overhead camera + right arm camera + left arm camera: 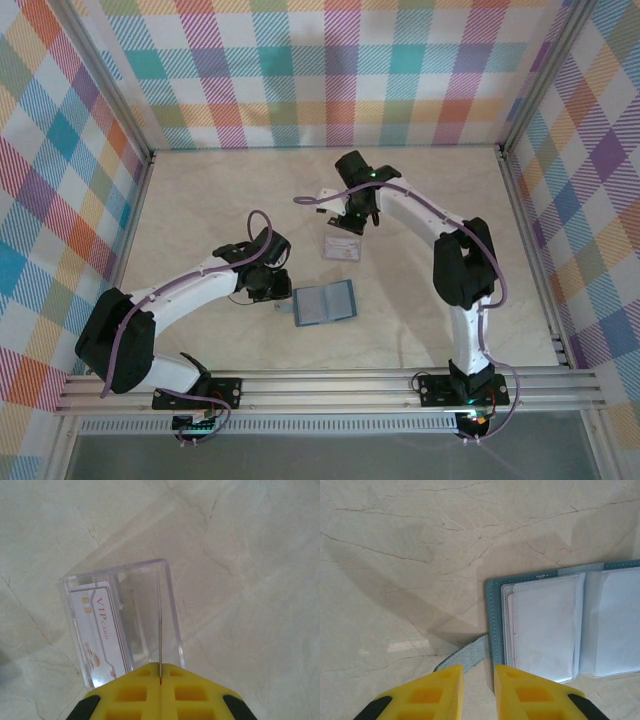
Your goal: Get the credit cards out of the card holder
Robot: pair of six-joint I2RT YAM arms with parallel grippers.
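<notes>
Left gripper, jaws narrowly parted and nothing visibly gripped, is set over the side tab of the opened teal card holder, which should be pinned flat. Right gripper, closed on an edge-on credit card, is best lowered squarely into the clear box beside the VIP card. Marbled beige tabletop; plaid walls.

One card holder. One clear plastic box. Several credit cards, among them the VIP card and the edge-on card. Two arms on the desk, each with one gripper: the left gripper and the right gripper.
</notes>
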